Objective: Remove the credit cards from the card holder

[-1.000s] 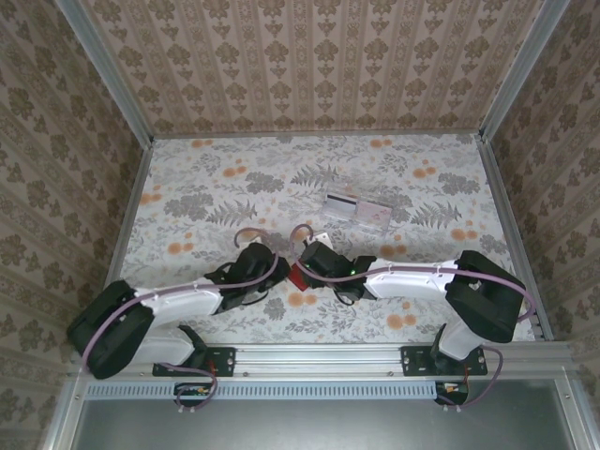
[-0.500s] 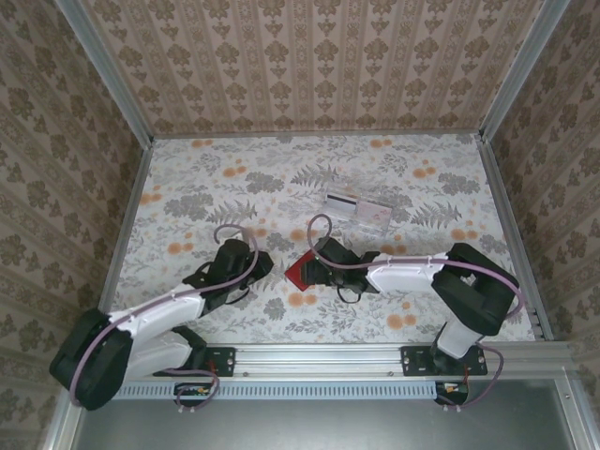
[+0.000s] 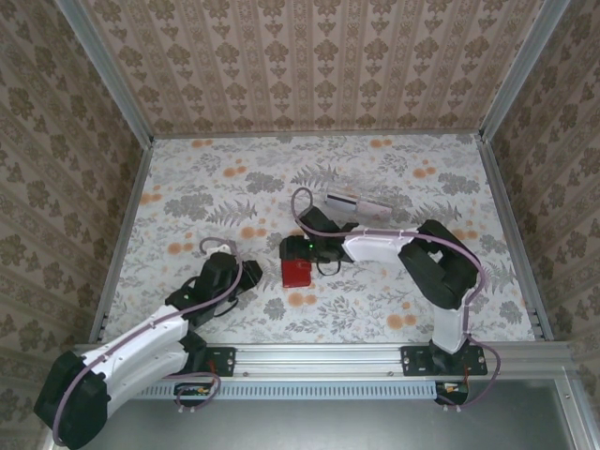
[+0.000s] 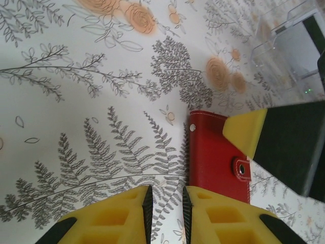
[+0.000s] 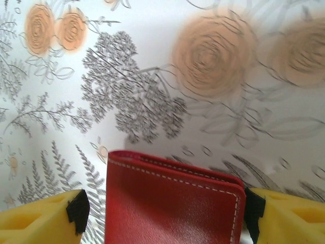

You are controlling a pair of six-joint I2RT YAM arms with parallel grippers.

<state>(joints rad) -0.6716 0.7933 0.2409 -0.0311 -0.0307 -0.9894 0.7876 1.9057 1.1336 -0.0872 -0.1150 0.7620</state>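
Note:
The card holder is a small red wallet, folded shut and lying flat on the flowered table. Its closing tab shows in the left wrist view, on the card holder. My right gripper hangs over its far end, open. In the right wrist view the right gripper straddles the card holder, with a gap at the left pad. My left gripper sits to the holder's left. That left gripper is open by a narrow gap, with bare table between the pads. Pale credit cards, one with a dark stripe, lie farther back.
A clear oblong plastic piece lies beside the cards, partly under the right arm's cable. Metal frame rails and patterned walls close in the table on three sides. The right arm stretches across the middle of the table.
The left arm pulled back toward the near left, away from the holder. The right gripper let its jaws widen and swung round to the holder's far side.

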